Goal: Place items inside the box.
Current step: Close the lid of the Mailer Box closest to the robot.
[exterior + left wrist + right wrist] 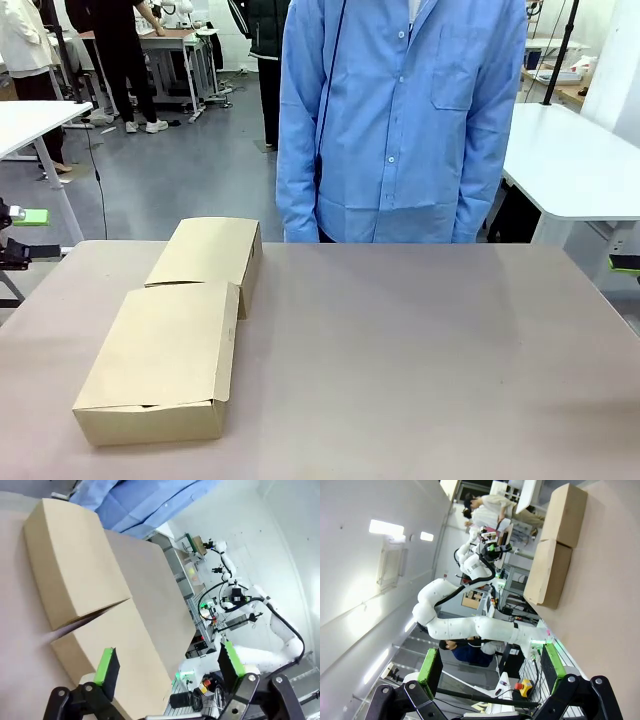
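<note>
Box (170, 350): two cardboard halves, closed face up, left side of worktop (420, 370).
Left end effector (167, 667): fingers spread wide, holding nothing.
Right end effector (490, 667): fully spread, holding nothing.
Person (400, 120): standing at far edge.

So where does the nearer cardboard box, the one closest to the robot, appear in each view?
Front view: nearer cardboard box, lower left on the table.
Left wrist view: bottom centre, behind the left gripper.
Right wrist view: upper right.
Shared landmark: the second box touching its far end.
</note>
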`<action>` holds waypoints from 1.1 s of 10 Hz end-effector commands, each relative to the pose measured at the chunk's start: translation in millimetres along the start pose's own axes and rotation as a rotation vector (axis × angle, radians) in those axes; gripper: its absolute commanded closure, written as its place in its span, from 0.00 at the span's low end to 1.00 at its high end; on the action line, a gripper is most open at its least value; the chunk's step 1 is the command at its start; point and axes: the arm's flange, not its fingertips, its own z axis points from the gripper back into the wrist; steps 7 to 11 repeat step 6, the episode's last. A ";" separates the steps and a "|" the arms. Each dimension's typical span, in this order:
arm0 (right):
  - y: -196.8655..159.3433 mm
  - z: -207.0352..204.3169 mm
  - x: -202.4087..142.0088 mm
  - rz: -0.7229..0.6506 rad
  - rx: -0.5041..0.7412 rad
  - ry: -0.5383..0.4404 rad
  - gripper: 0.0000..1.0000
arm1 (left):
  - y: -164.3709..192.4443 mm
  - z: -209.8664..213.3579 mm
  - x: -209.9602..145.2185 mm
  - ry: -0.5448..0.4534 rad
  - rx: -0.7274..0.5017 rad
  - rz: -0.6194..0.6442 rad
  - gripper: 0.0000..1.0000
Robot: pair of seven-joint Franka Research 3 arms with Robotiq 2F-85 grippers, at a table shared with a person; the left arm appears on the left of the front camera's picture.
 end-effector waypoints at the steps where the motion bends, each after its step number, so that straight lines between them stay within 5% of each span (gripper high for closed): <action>1: 2.8 -0.9 -0.2 0.011 0.006 0.006 0.00 | -35.5 -13.0 -10.9 0.060 -0.002 -0.162 0.00; 11: 2.8 -0.9 -0.2 0.011 0.006 0.006 0.00 | -35.5 -13.0 -10.9 0.060 -0.002 -0.162 0.00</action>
